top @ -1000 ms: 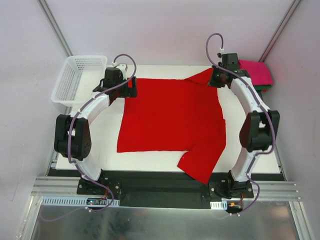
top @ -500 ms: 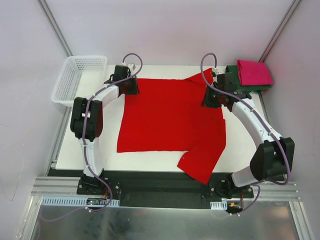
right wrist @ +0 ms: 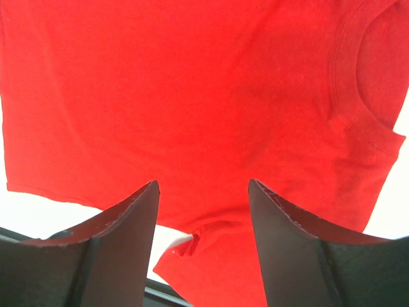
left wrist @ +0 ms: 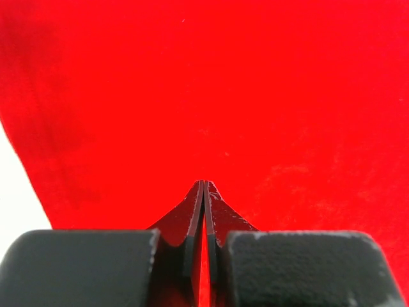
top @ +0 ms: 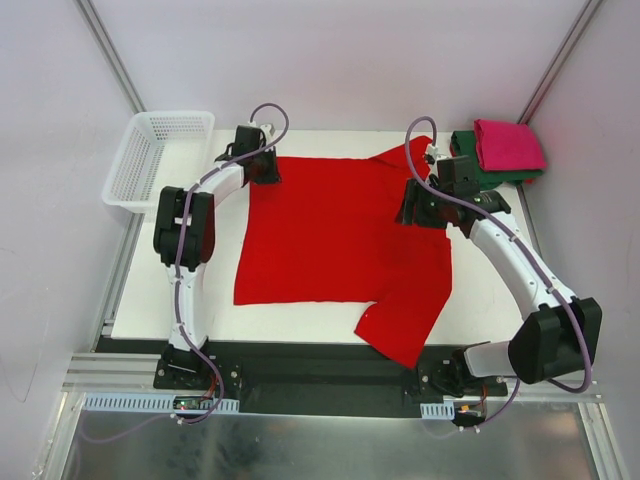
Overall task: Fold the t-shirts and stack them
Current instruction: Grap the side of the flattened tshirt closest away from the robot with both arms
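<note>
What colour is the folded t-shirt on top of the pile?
The t-shirt is magenta-pink; best seen in top external view.

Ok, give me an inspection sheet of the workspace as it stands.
Surface: white table, flat.
Job's things: bright red cloth t-shirt spread flat; folded magenta-pink t-shirt atop folded dark green t-shirt, far right corner.
Clutter: white plastic mesh basket, far left.
Grippers: left gripper shut above red shirt near its far left corner, empty; right gripper open over it, empty.
Cables: purple cables looping off both arms.
Surroundings: pale walls, metal frame.
</note>
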### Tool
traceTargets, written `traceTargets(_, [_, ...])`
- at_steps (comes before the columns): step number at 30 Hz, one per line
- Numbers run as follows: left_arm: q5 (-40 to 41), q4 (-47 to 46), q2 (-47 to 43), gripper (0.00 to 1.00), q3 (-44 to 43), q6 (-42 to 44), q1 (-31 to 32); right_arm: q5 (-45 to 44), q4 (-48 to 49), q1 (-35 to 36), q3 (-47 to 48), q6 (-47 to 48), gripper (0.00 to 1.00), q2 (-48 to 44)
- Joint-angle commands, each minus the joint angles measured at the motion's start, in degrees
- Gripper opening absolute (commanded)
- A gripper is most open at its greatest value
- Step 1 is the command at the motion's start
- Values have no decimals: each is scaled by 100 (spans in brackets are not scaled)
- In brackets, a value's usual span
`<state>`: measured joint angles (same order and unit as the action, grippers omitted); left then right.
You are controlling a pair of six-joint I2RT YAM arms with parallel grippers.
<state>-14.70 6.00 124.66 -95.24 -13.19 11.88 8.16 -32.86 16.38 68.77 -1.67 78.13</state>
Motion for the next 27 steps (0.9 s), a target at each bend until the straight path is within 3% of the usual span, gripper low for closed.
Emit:
traceTargets(1, [46,261,242,0,-416,-122,-98,36,-106,32,13,-26,62,-280])
traceTargets(8, [248,823,576,0,-846,-122,-186,19,-150,32,13,-26,62,-325])
traceTargets(27, [635,3038,1921,0,-3377,-351,-511,-69,-264,32,-31,0,63,-447])
